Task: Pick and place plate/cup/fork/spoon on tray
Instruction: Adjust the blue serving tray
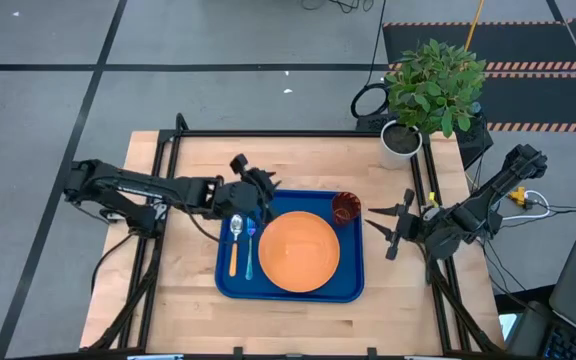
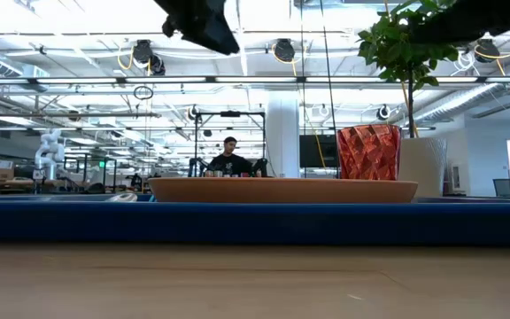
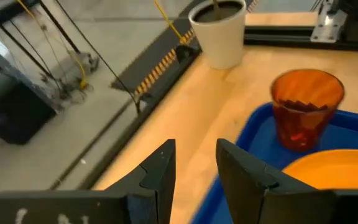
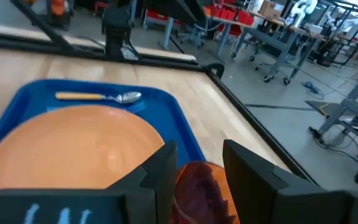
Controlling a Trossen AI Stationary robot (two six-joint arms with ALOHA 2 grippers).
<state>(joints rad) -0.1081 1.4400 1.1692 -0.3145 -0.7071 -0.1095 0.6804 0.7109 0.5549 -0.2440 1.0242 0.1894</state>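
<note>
While the plate (image 1: 301, 251), cup (image 1: 345, 208), fork (image 1: 251, 243) and spoon (image 1: 235, 238) lay on the tray (image 1: 290, 289), both grippers hovered empty. The left gripper (image 1: 251, 178), jaws parted, hung just beyond the spoon; the right gripper (image 1: 383, 230), parted too, faced the cup.

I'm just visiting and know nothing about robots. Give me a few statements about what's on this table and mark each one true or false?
1. The orange plate lies on the blue tray. True.
2. The cup stands off the tray. False: it stands in a tray corner, beside the plate.
3. The spoon and fork lie side by side. True.
4. The left hand grips the fork. False: it is open and empty.
</note>
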